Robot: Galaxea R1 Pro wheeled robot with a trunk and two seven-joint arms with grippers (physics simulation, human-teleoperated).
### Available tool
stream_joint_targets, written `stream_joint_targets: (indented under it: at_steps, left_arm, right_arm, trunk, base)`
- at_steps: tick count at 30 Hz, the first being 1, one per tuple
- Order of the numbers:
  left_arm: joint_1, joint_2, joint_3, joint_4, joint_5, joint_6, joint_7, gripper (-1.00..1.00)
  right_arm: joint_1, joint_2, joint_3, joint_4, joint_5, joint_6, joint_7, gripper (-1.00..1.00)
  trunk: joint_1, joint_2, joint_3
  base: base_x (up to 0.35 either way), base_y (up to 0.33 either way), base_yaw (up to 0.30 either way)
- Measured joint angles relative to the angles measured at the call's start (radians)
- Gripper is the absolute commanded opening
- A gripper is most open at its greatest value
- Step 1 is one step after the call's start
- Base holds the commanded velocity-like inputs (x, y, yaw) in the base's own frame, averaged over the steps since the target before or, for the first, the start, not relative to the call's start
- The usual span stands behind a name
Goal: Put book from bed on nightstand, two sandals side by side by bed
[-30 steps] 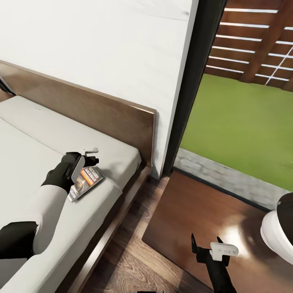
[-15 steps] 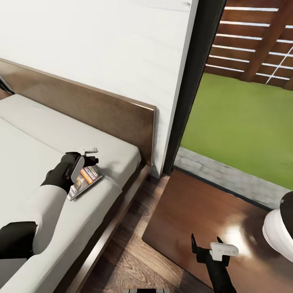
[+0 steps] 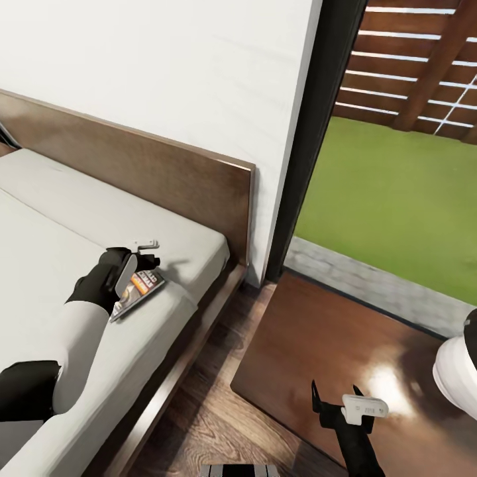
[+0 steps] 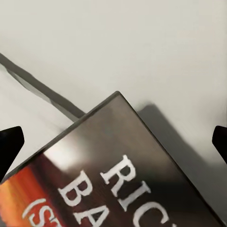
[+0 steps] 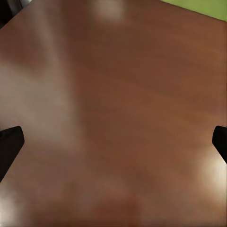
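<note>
The book (image 3: 142,286), dark grey with an orange band and white lettering, lies on the bed's pale grey mattress (image 3: 79,218) close to the headboard. My left gripper (image 3: 148,264) hovers right over it, open. In the left wrist view the black fingertips (image 4: 10,142) stand far apart at the picture's edges, with the book's corner (image 4: 118,175) between them and nothing gripped. My right gripper (image 3: 336,393) is open above the glossy top of the dark brown nightstand (image 3: 298,338), and the right wrist view shows that top (image 5: 118,118) close below. The sandals are out of view.
The brown headboard (image 3: 179,179) runs along the white wall. A strip of wood-plank floor (image 3: 205,411) separates the bed frame from the nightstand. A white rounded object (image 3: 458,371) sits at the nightstand's right edge. A tall dark-framed window (image 3: 397,192) shows grass and a fence.
The head picture has drifted slightly. The book looks a little narrower under the left gripper. Both arms stay in about the same place.
</note>
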Motion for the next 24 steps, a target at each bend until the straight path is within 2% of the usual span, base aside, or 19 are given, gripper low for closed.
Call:
stream_joint_targets:
  at_steps: [7,11,24]
  left_arm:
    - [0.001,0.000,0.000,0.000,0.000,0.000,0.000,1.00]
    - [0.001,0.000,0.000,-0.012,0.005,0.001,-0.001,1.00]
    - [0.000,-0.001,-0.001,-0.013,0.001,-0.001,0.000,1.00]
  right_arm:
    - [0.000,0.000,0.000,0.000,0.000,0.000,0.000,1.00]
    - [0.000,0.000,0.000,0.000,0.000,0.000,0.000,1.00]
    - [0.000,0.000,0.000,0.001,0.000,0.000,0.000,1.00]
  trunk:
    - [0.000,0.000,0.000]
    - [0.014,-0.028,-0.012]
    - [0.015,-0.028,-0.012]
  base:
    - [0.000,0.000,0.000]
    - [0.000,0.000,0.000]
    - [0.000,0.000,0.000]
